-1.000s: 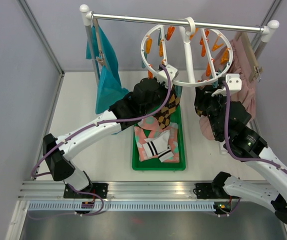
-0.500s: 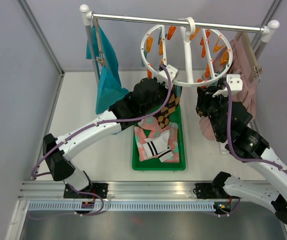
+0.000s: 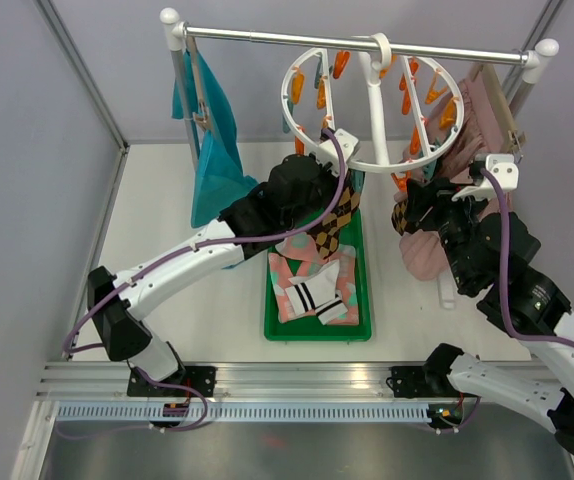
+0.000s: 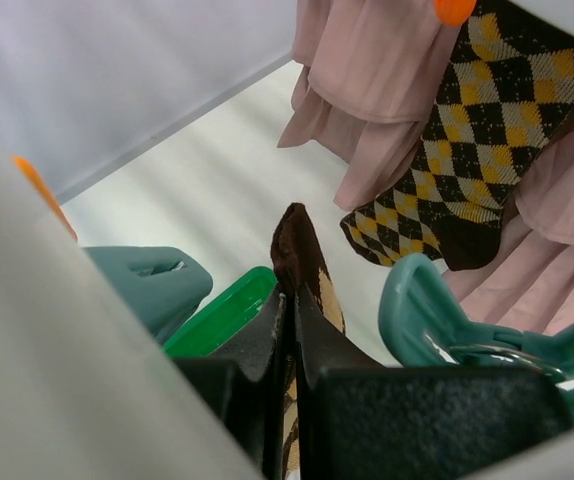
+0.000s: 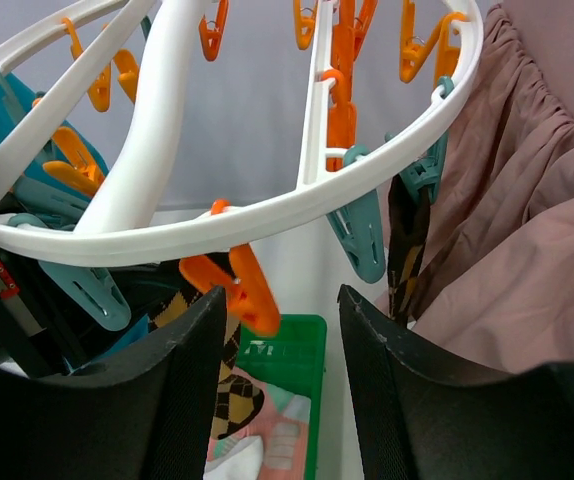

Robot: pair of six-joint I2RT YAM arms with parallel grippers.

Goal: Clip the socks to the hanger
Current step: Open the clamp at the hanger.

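White plastic dominated the scene: the round hanger (image 3: 375, 110) hung by its hook from a steel rail (image 3: 267, 38) at the back of the table. Orange and teal clips dangled from its rim and crossbars.

The left gripper (image 4: 289, 305) was pinched fully closed on one end of a brown, black and cream argyle sock (image 4: 302, 250). It held the sock up beneath the left side of the ring, above the far end of a green tray (image 3: 317, 334), and the rest of the sock trailed down toward the tray.

A second argyle sock (image 4: 487, 130) hung from a clip on the right side of the ring, in front of a dusty-pink skirt (image 5: 537, 200).

The right gripper (image 5: 282, 300) stood just below the ring's near rim, its fingers (image 5: 167, 400) parted and nothing between them. From the wrist camera an orange clip (image 5: 242, 285) hung in line with the gap, though whether either finger touched it could not be told.

More socks lay in the tray: pink ones with mint and white patches (image 3: 292, 270) and a white one with black stripes (image 3: 317, 297). A teal garment (image 3: 212, 165) hung at the left end of the rail.
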